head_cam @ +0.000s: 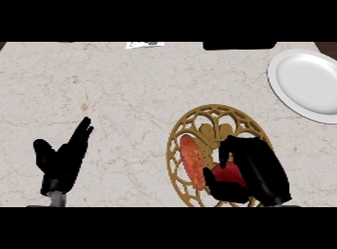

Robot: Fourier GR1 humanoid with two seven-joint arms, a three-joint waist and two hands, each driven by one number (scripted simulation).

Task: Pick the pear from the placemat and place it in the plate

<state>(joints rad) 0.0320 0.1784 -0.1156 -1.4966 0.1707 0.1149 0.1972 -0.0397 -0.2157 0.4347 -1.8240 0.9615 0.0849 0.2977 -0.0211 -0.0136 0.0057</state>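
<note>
Your black right hand [252, 170] sits curled over the round gold openwork placemat [200, 121], fingers and thumb closed round a red rounded pear [227, 173]. An orange-red elongated piece [192, 158] lies just left of that hand on the mat. The white round plate [311, 85] is well beyond it, up and right. Your left hand [62, 158] rests open, fingers straight.

counter [128, 97]: beige marble, faint reddish veins
plate [311, 87]: plain white
placemat [200, 121]: gold openwork lattice
pear [229, 172]: red
hands [254, 170]: black
</note>
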